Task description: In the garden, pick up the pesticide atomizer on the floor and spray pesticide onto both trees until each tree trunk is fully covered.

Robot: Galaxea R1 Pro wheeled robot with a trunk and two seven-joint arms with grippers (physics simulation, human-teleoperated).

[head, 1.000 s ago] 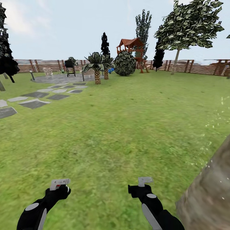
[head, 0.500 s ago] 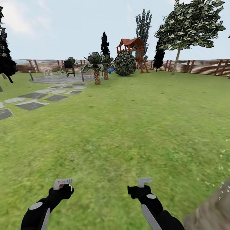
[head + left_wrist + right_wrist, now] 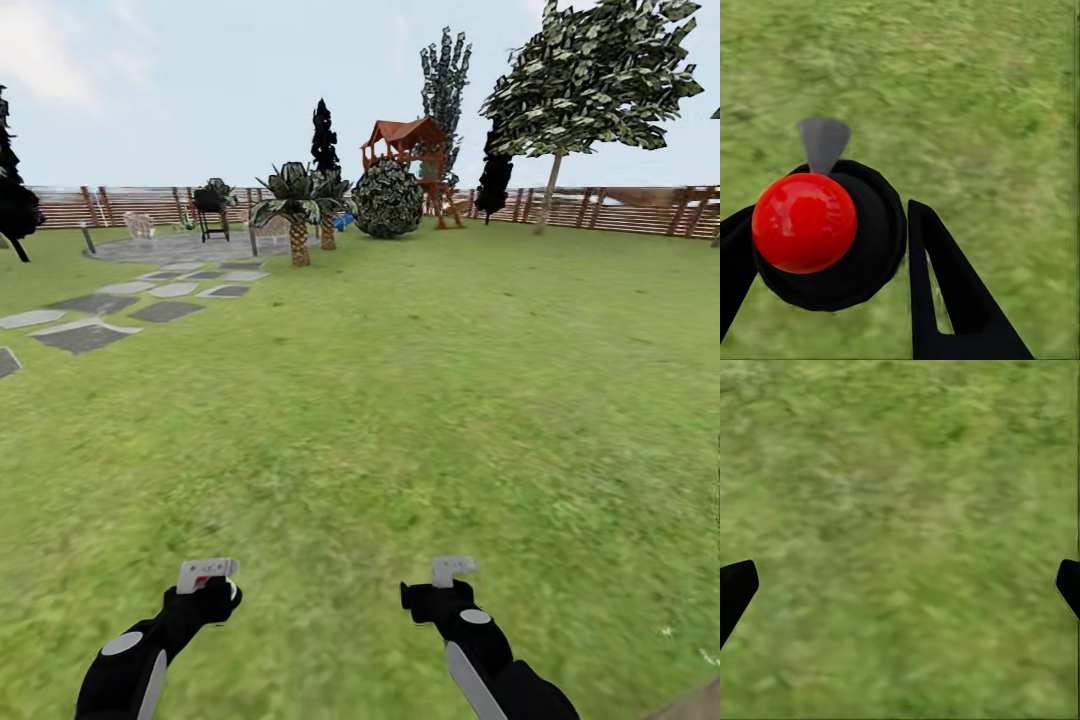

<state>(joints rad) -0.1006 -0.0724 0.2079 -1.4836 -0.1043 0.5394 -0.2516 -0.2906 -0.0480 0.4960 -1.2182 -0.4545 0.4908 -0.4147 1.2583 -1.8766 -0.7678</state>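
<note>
bark trunk (image 3: 700,700) nearly gone; left fingers (image 3: 945,300) grip round atomizer (image 3: 817,232); right fingers (image 3: 735,589) spread

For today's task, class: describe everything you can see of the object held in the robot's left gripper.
The left gripper is shut on a round black sprayer top with a glossy red ball-shaped cap, seen from above in the left wrist view. A grey wedge-shaped nozzle sticks out from its rim. It looks like smooth plastic. Two black fingers press its sides. It hangs above blurred green grass. In the head view a pale piece with a red spot shows at the left arm's tip.
</note>
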